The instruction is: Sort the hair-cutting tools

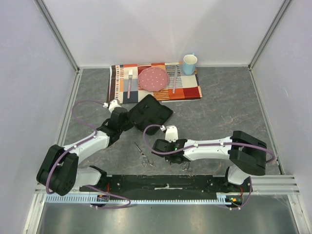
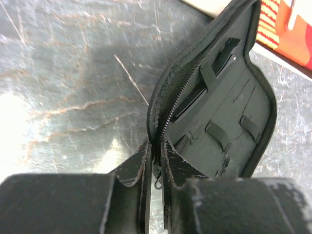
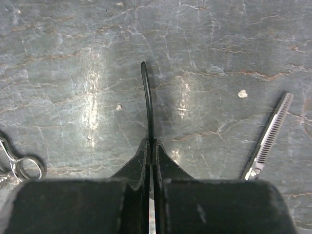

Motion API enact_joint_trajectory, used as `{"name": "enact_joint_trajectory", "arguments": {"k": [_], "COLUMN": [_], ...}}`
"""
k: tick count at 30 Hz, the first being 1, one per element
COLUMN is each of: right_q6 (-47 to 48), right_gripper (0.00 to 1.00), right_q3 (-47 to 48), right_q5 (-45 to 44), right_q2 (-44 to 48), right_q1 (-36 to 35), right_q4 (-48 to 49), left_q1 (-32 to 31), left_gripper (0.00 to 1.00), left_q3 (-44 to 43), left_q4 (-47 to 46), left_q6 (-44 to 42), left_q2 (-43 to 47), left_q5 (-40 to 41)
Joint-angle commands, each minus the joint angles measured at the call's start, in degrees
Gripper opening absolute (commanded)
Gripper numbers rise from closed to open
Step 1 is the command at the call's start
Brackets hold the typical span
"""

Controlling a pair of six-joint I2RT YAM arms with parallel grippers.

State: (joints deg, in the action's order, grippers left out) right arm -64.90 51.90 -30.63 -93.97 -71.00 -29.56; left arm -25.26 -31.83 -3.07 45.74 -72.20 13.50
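Observation:
The black zip case [image 1: 152, 112] lies open behind the middle of the table. My left gripper [image 1: 127, 120] is shut on its zipped edge [image 2: 157, 141]. Inside the case [image 2: 229, 112] are elastic loops, and a slim black tool [image 2: 204, 78] is tucked under one. My right gripper [image 1: 157, 146] is shut on a thin black hair clip [image 3: 147, 100], held edge-on just above the table. Silver scissors [image 1: 141, 153] lie left of it. A second pair [image 1: 186, 168] lies partly under the right arm. A toothed thinning blade [image 3: 270, 136] and ring handles [image 3: 22, 165] show in the right wrist view.
A striped placemat [image 1: 187, 90] at the back holds a pink plate [image 1: 153, 78], a fork [image 1: 129, 80] and a knife [image 1: 174, 80]. A blue cup [image 1: 189, 64] stands at its far right corner. White walls close in the grey stone-patterned table [image 1: 229, 112].

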Motion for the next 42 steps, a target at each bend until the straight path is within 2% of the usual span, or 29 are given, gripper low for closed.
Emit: {"name": "enact_joint_trajectory", "arguments": {"k": [1,2,4,6,9,14,17,20,23,24,26,27,32,38,42], "right_q6": [0.48,0.65,1.44,2.23,3.99,7.07,9.18,11.02,12.61,12.87,13.66,13.92,15.33,15.77,15.51], "right_gripper": [0.0,0.0,0.0,0.0,0.0,0.0,0.0,0.0,0.0,0.0,0.0,0.0,0.0,0.0,0.0], "right_q3": [1.27,1.45,1.8,2.68,4.17,6.89,8.65,9.53,9.54,9.54,8.84,8.57,6.11,3.21,1.8], "right_q5": [-3.2,-3.55,-4.43,-5.14,-7.33,-9.44,-10.06,-10.59,-11.29,-11.29,-11.29,-11.12,-9.8,-9.18,-9.36], "right_q2": [3.7,4.15,5.9,7.65,9.85,11.18,10.13,9.51,10.12,10.82,11.79,12.75,15.66,17.42,18.21], "right_q1": [-0.98,-0.98,-1.24,-1.33,-1.33,-1.16,-1.16,-1.07,-1.16,-1.16,-1.07,-1.07,-1.07,-1.07,-1.16], "right_q4": [-4.89,-5.85,-6.91,-8.66,-10.43,-10.87,-10.96,-10.96,-10.78,-10.78,-10.61,-10.43,-9.2,-8.14,-7.79], "left_q1": [-4.43,-5.23,-7.86,-9.37,-10.34,-10.17,-9.9,-9.11,-6.31,-5.17,-1.13,0.11,6.62,11.8,12.77], "left_gripper": [0.22,0.26,0.43,0.53,0.61,0.65,0.66,0.67,0.68,0.68,0.68,0.68,0.71,0.72,0.73], "left_q3": [0.46,0.02,-0.51,-0.95,-1.56,-9.44,-16.47,-21.84,-22.22,-21.7,-22.82,-23.7,-36.7,-49.8,-55.34], "left_q4": [0.25,1.04,2.72,5.78,9.82,19.04,21.08,18.3,9.7,1.66,-1.92,-4.38,-0.1,2.72,8.24], "left_q6": [9.45,10.16,10.78,10.78,8.95,-0.72,-9.42,-17.42,-26.64,-31.54,-34.12,-36.66,-43.26,-40.99,-42.92], "left_q2": [-1.01,-1.1,-1.01,-0.31,3.11,7.69,5.85,1.29,-3.11,-5.21,-8.2,-9.69,-24.98,-38.42,-43.98], "left_q5": [3.9,4.08,3.91,3.91,2.94,6.36,8.64,11.02,5.86,-0.6,-7.57,-14.83,-29.82,-49.14,-53.66]}}
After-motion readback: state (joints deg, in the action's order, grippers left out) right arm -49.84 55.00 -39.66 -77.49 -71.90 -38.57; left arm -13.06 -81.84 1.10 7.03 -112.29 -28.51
